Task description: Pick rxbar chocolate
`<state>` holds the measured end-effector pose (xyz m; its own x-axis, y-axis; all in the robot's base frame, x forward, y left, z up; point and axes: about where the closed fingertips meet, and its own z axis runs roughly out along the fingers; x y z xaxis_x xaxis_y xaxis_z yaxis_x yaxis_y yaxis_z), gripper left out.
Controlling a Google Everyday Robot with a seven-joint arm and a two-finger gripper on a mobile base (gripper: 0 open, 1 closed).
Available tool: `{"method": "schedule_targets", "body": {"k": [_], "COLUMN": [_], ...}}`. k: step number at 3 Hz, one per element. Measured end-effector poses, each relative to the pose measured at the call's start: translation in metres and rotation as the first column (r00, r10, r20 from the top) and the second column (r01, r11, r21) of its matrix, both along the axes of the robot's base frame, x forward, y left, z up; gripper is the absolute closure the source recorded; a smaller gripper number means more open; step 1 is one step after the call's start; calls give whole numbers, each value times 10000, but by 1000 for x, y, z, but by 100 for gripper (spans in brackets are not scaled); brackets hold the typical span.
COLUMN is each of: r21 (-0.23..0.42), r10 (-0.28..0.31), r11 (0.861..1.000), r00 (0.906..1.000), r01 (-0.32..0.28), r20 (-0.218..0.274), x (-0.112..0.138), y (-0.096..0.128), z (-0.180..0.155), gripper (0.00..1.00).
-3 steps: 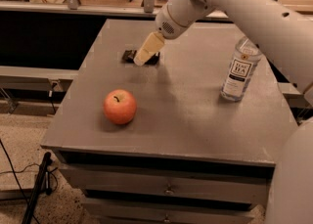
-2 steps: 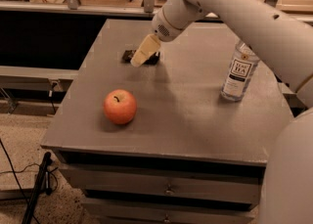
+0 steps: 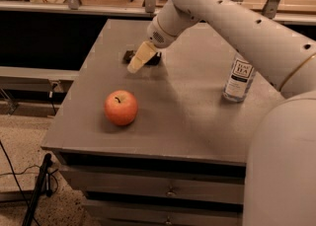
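The rxbar chocolate (image 3: 128,56) is a small dark bar lying flat on the grey table (image 3: 187,111), at the back left. Only its two dark ends show, on either side of the gripper. My gripper (image 3: 136,63) is a cream wedge at the end of the white arm (image 3: 232,18). It reaches in from the upper right and points down-left, right over the middle of the bar. I cannot tell whether it touches the bar.
A red-orange apple (image 3: 121,107) sits on the table's front left. A clear bottle with a white label (image 3: 239,78) stands at the right. The table has drawers below. A dark gap and a counter lie behind it.
The gripper has moved slightly down and to the left over the bar. The bar, apple and bottle have not moved.
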<state>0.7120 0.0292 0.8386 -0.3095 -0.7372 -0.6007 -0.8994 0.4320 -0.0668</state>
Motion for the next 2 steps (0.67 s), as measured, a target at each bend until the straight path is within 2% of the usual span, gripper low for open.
{"method": "schedule_targets", "body": {"k": [1,2], "r21": [-5,-12], "r10": [37,66], "r11": [10000,10000], "r00": [10000,9999], "r01": [-37,-66], "r20": [-66,-104], "x": [0,0], "y": [3,4], "z": [-4,-6], "gripper": [13,37]}}
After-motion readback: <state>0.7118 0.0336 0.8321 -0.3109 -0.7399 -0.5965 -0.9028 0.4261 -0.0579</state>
